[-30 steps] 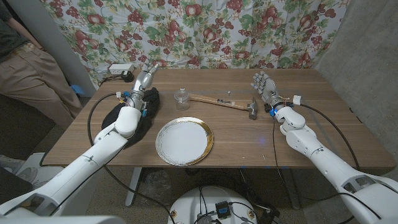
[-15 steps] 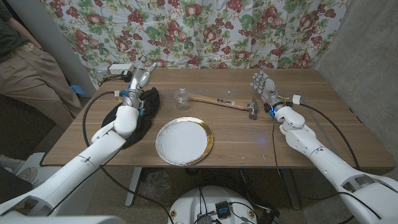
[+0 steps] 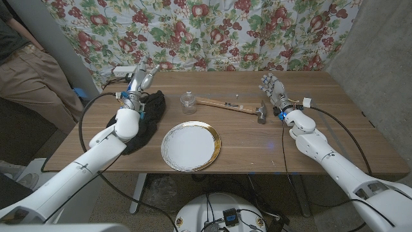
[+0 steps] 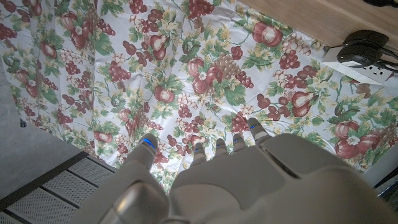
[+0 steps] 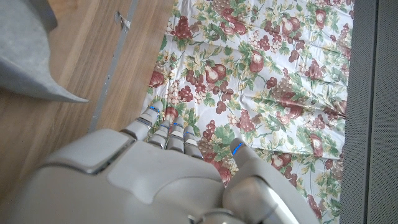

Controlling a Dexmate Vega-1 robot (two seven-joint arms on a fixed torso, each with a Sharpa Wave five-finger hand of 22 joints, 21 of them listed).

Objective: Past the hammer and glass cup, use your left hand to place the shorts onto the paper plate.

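The shorts (image 3: 143, 116) lie in a dark heap near the counter's (image 3: 244, 138) left edge, just beside the paper plate (image 3: 190, 146), which carries nothing. Over the last second the left hand (image 3: 141, 77) has moved a little, high above the heap, toward the counter's far left corner; its fingers are apart and hold nothing. The grasp is therefore not yet made. The right hand (image 3: 271, 87) has stayed level near the hammer (image 3: 233, 107), fingers apart, empty. The glass cup (image 3: 187, 102) stands beyond the plate.
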